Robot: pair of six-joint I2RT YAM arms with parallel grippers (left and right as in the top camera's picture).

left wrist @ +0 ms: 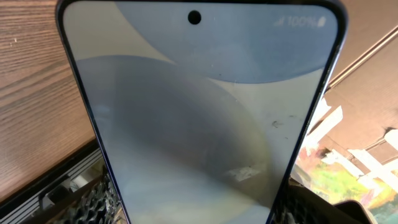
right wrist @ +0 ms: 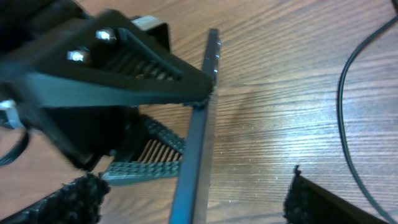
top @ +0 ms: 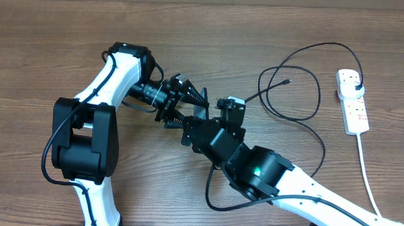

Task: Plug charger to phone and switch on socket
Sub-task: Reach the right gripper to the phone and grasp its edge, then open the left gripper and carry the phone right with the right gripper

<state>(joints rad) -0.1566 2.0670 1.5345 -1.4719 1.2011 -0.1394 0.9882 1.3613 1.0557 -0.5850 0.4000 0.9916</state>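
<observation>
The phone (left wrist: 199, 112) has a light-blue glossy screen and a dark frame, and it fills the left wrist view. My left gripper (left wrist: 199, 208) is shut on its two long edges and holds it on edge above the table. In the right wrist view the phone (right wrist: 198, 155) shows edge-on. My right gripper (right wrist: 199, 202) is open, with one finger on each side of the phone and gaps to both. In the overhead view the two grippers meet near the table's middle (top: 188, 116). The charger (top: 306, 115) lies in loose loops, its connector tip (top: 287, 81) free on the table. Its white plug (top: 356, 84) sits in the socket (top: 351, 100).
The socket's white cord (top: 368, 184) runs down the right side toward the front edge. A charger loop (top: 215, 197) curls under the right arm. Another strand of the charger (right wrist: 348, 106) shows at the right of the right wrist view. The table is wood (top: 39, 49).
</observation>
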